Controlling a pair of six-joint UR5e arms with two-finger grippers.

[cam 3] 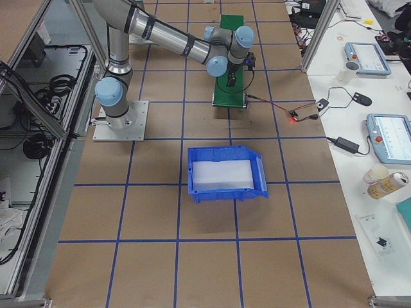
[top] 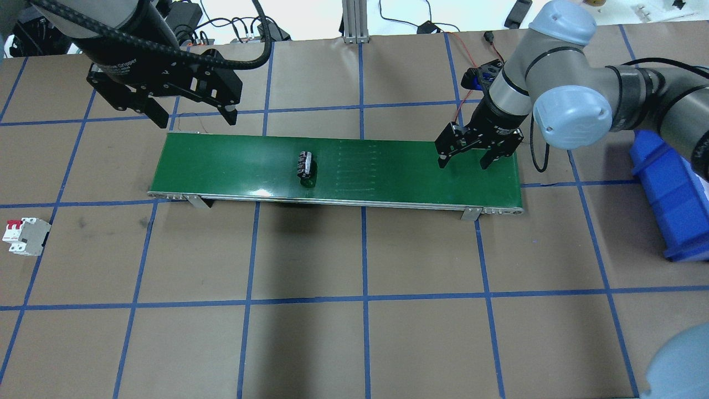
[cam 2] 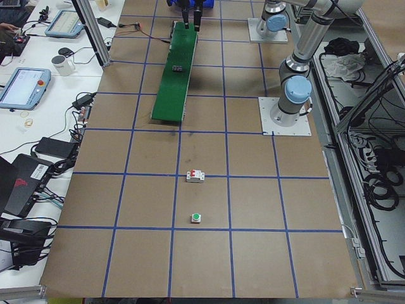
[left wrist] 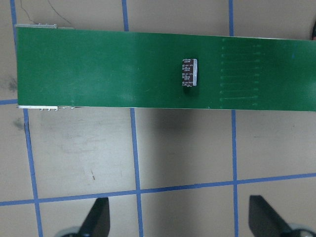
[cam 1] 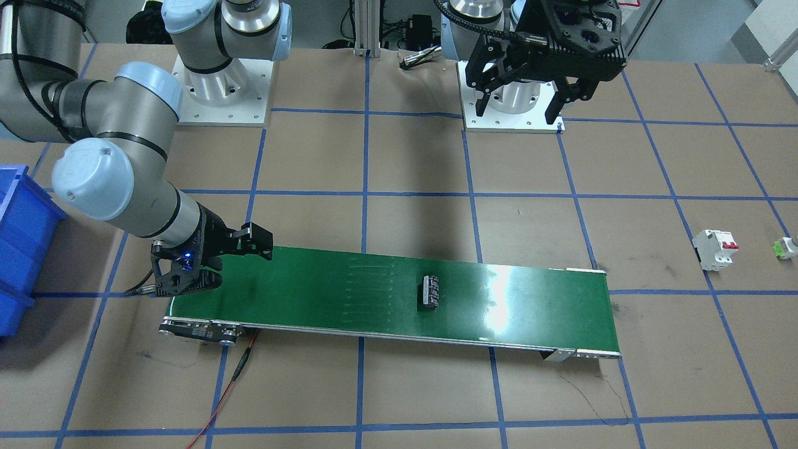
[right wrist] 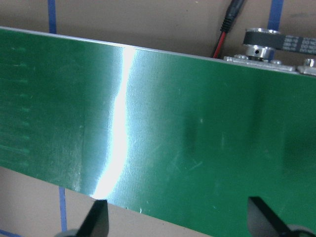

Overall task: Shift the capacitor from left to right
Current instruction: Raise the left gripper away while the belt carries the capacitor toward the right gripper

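The capacitor (top: 306, 164) is a small dark cylinder with pale markings. It lies on its side near the middle of the green conveyor belt (top: 388, 169). It also shows in the front view (cam 1: 429, 291) and the left wrist view (left wrist: 189, 72). My left gripper (top: 194, 117) is open and empty, raised high behind the belt's left end, apart from the capacitor. My right gripper (top: 463, 163) is open and empty, low over the belt's right end (right wrist: 173, 123), well to the right of the capacitor.
A white breaker with red switches (top: 23, 236) and a small green-and-white part (cam 1: 784, 247) lie on the table beyond the belt's left end. A blue bin (top: 673, 194) stands at the right. A red cable (cam 1: 230, 380) runs from the belt's right end.
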